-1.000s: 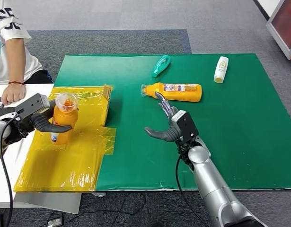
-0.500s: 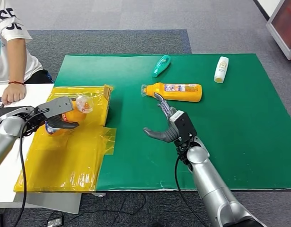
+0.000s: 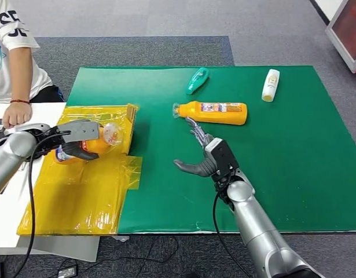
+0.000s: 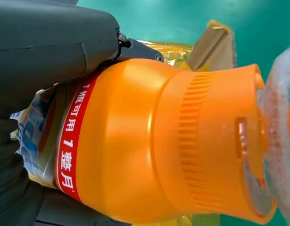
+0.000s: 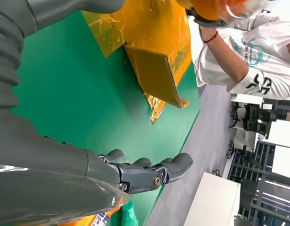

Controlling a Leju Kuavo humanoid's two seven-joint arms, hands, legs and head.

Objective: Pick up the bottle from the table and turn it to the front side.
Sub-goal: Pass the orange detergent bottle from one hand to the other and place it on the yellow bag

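My left hand grips a short orange bottle with a clear cap, tipped on its side above the yellow sheet, cap pointing toward the green mat. Up close, the orange bottle has a red band with white characters, and dark fingers wrap its body. My right hand hovers open over the green mat, fingers spread, just short of a long orange bottle lying on its side. The right hand's fingers are extended with nothing between them.
A teal bottle and a white bottle lie at the mat's far side. A cardboard flap stands at the yellow sheet's edge. A person in a white shirt rests a hand on the white table at left.
My left hand has tipped the short orange bottle from upright to lying sideways, cap now pointing right, and moved it slightly right. The right hand has edged a little left and down.
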